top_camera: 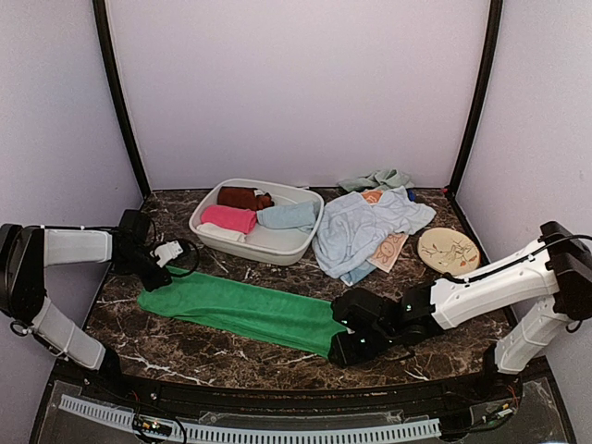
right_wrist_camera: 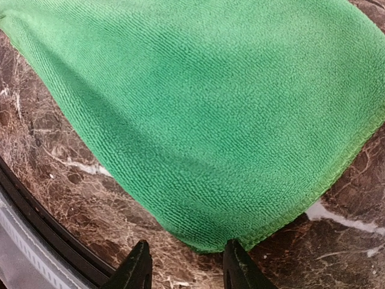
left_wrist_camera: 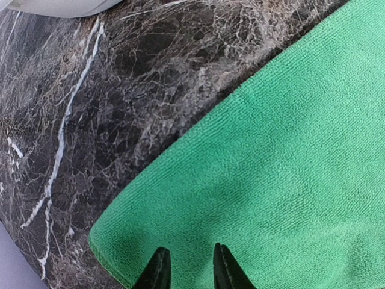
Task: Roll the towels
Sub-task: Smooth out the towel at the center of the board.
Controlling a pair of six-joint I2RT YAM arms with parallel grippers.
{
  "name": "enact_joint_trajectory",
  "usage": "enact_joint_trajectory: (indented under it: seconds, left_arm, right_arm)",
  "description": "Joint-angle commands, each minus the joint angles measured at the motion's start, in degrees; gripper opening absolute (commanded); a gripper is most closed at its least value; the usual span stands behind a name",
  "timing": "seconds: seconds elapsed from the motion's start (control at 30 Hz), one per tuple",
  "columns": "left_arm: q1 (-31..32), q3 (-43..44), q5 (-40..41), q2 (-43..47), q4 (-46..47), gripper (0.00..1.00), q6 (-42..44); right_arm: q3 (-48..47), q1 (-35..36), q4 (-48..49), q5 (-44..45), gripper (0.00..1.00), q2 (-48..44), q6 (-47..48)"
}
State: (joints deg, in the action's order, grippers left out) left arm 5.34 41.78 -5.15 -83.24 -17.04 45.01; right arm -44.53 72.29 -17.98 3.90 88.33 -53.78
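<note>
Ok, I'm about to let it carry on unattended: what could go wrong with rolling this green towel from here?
The right gripper sits at only one corner of the green towel, close to the front edge of the table; a pinch there may start a skewed roll or drag cloth over the edge. The left gripper likewise hovers by one corner, so that end may bunch rather than lie flat.

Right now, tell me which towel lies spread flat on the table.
The green towel; the rest are crumpled behind it or tucked in the basin.
</note>
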Motion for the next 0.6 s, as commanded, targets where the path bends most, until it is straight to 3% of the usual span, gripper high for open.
enact_joint_trajectory:
  seconds: [0.0, 0.13, 0.33, 0.57]
  left_arm:
    - [-0.3, -1.96, 1.27, -0.8, 2.92, 0.26, 1.31]
    - [-0.29, -4.6, 2.99, -1.3, 6.23, 0.26, 2.43]
    - [-0.28, -6.53, 4.6, -2.09, 8.69, 0.26, 3.18]
    - [-0.24, -7.34, 4.06, -0.98, 8.81, 0.26, 3.48]
  right_arm:
    - [1.74, -0.55, 2.07, 0.86, 0.38, -0.11, -0.96]
    - [-0.1, -1.18, -0.6, 1.41, 0.27, 1.16, -0.22]
    - [-2.59, -2.07, -7.25, 1.01, 0.0, 2.16, 0.67]
    - [-0.73, -4.25, -17.37, 1.59, 0.0, -3.03, 3.13]
